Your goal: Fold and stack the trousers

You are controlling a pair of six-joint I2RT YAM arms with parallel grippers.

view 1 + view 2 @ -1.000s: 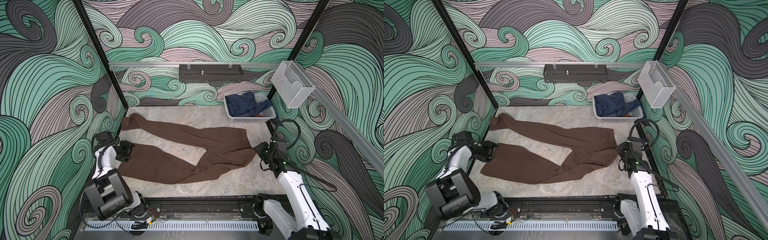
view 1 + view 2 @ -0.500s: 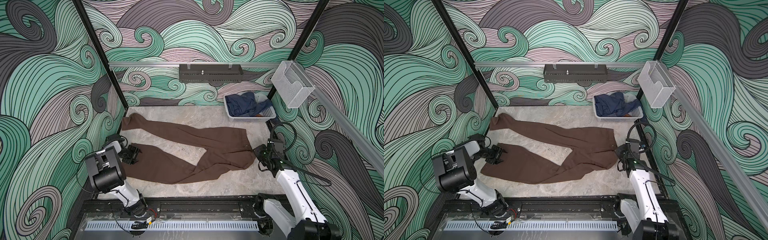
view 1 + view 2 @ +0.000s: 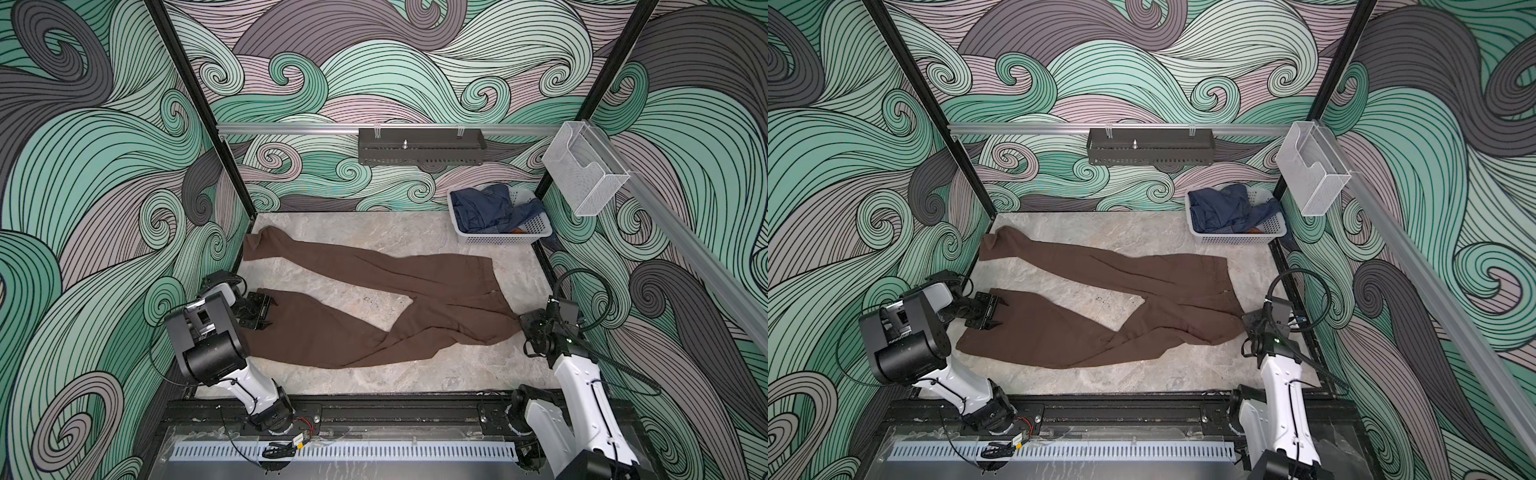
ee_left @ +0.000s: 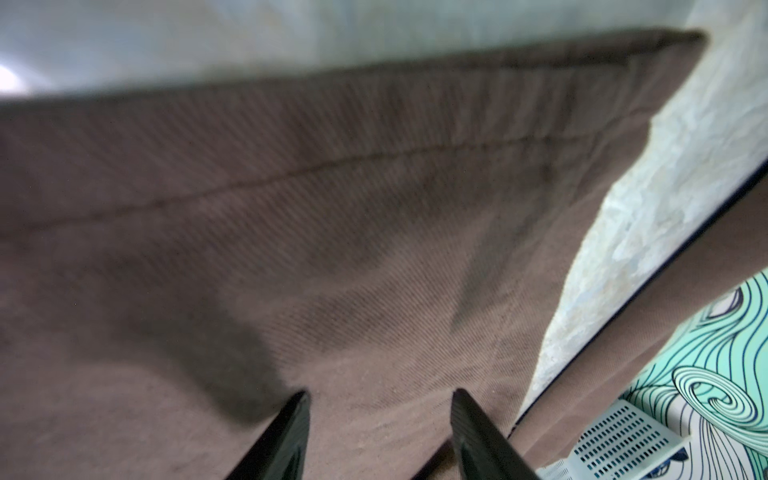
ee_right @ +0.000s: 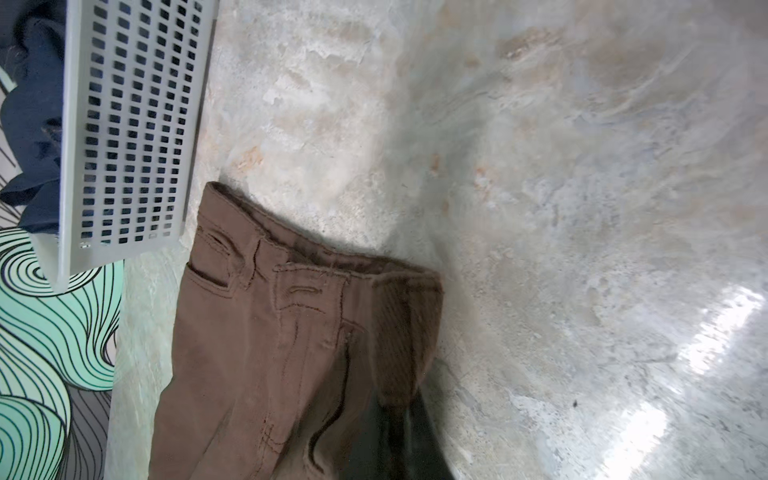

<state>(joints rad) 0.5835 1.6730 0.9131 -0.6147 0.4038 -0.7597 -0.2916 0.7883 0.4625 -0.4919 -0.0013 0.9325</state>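
The brown trousers [image 3: 332,332] [image 3: 1067,328] lie spread on the marble table, waist at the right and both legs running left. My left gripper [image 3: 271,312] [image 3: 1000,312] sits low at the hem of the near leg. In the left wrist view it [image 4: 380,395] is open, both fingertips resting over the brown cloth [image 4: 332,208] with nothing pinched. My right gripper [image 3: 521,322] [image 3: 1245,320] is at the near corner of the waist. In the right wrist view it [image 5: 399,411] is shut on a fold of the waistband [image 5: 270,332].
A white perforated basket [image 3: 503,239] [image 3: 1237,237] [image 5: 133,124] with navy denim [image 3: 486,208] stands at the back right, close to the waistband. A wire-mesh holder [image 3: 582,183] and a black shelf [image 3: 419,145] hang on the rails. The cage wall runs close by the left gripper.
The left arm has swung round and its gripper has stayed at the near leg's hem, hardly moving. The right gripper has stayed shut at the waist, and has drawn the waist corner toward the near right.
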